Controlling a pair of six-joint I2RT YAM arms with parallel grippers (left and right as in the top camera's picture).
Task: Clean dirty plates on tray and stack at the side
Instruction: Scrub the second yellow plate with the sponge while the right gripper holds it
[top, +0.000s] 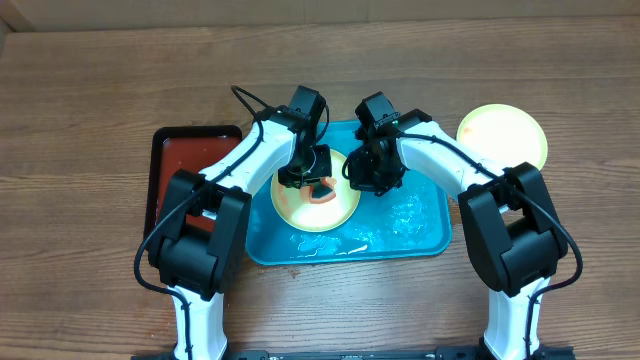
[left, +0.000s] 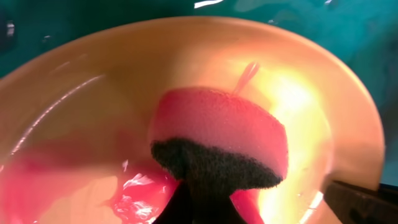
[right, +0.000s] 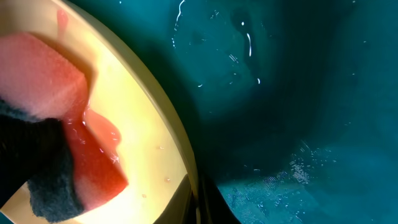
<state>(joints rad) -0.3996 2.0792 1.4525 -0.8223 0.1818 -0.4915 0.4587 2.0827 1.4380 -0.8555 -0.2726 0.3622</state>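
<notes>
A pale yellow plate (top: 298, 207) lies in the left half of the cyan tray (top: 425, 235). My left gripper (top: 318, 178) is shut on a pink-red sponge (top: 322, 189) with a dark scouring side, and the sponge rests on the plate's centre. In the left wrist view the sponge (left: 217, 127) sits on the plate (left: 93, 87) beside a wet red smear (left: 140, 193). My right gripper (top: 362, 180) is shut on the plate's right rim; its fingers (right: 214, 202) pinch the rim of the plate (right: 146, 118). A second plate (top: 502, 136) lies on the table to the right of the tray.
A dark red tray (top: 185, 160) with a black rim sits on the table left of the cyan one. Water drops and foam (top: 405, 215) cover the cyan tray's right and front parts. Wooden table (top: 100, 80) surrounds everything.
</notes>
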